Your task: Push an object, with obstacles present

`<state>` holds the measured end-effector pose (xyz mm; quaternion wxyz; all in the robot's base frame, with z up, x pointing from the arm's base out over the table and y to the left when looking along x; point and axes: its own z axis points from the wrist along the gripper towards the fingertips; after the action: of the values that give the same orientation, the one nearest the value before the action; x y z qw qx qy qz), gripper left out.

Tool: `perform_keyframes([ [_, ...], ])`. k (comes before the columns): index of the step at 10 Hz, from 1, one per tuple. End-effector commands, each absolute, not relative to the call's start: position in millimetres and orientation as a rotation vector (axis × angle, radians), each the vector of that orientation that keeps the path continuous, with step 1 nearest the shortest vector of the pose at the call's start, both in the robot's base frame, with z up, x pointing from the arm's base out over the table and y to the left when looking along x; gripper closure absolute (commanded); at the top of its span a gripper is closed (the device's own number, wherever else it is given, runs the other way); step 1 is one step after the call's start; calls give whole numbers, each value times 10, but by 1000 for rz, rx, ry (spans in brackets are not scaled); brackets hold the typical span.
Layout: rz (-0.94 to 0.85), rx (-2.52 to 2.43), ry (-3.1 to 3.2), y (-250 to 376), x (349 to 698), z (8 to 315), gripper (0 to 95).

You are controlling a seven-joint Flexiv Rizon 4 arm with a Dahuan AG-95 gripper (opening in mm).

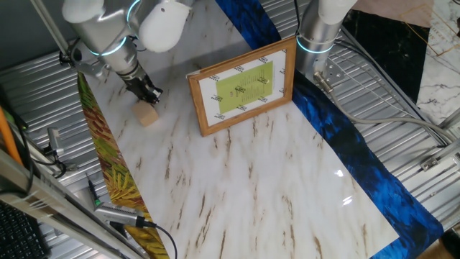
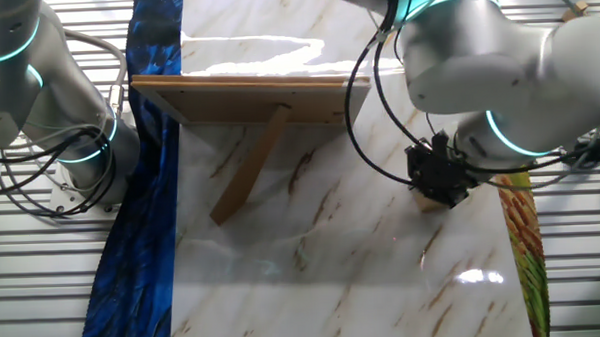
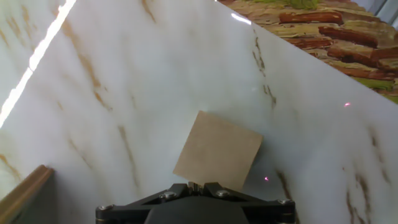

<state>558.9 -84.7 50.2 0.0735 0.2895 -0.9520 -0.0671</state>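
Right now we are hovering our gripper (image 1: 149, 93) just above and behind the small wooden cube (image 1: 147, 115), which is sitting on the white marbled table (image 1: 251, 187) near its edge with the leaf-patterned strip (image 1: 118, 180). Looking through the hand view, we are seeing the cube (image 3: 218, 150) as a pale tan square, turned slightly askew, just ahead of our fingertips (image 3: 196, 186), which are pressing together with no gap showing between them, so our jaws are closed on nothing. We are appearing to touch the cube's near edge with those tips, though the view is too tight for us to be sure of contact.

From the other fixed view we are covering most of the cube (image 2: 433, 202) with the black gripper (image 2: 440, 179), and only a sliver of tan is peeking out beneath it.

We are sharing the table with the picture frame (image 1: 243, 86), which is standing upright and tilted back, well apart from the cube. Its brown wooden border is surrounding a white mat and a yellow-green printed sheet. In the other fixed view we are looking at the frame's plain back (image 2: 248, 98), with its wooden prop leg (image 2: 248, 165) slanting down to the table. A corner of the frame (image 3: 22, 191) is just entering the hand view at lower left.

A blue patterned strip (image 1: 345, 137) is running along the table's opposite edge.
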Motion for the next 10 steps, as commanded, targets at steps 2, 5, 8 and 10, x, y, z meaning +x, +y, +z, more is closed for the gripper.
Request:
perform_keyframes([
  [2,-197,879,-2860,-996,5448,542,950],
  [5,-202,901,-2853,-1235,5427,632,950],
  [8,-211,904,-2855,-1586,5386,775,950],
  [10,-208,886,-2864,-1725,5357,824,950],
])
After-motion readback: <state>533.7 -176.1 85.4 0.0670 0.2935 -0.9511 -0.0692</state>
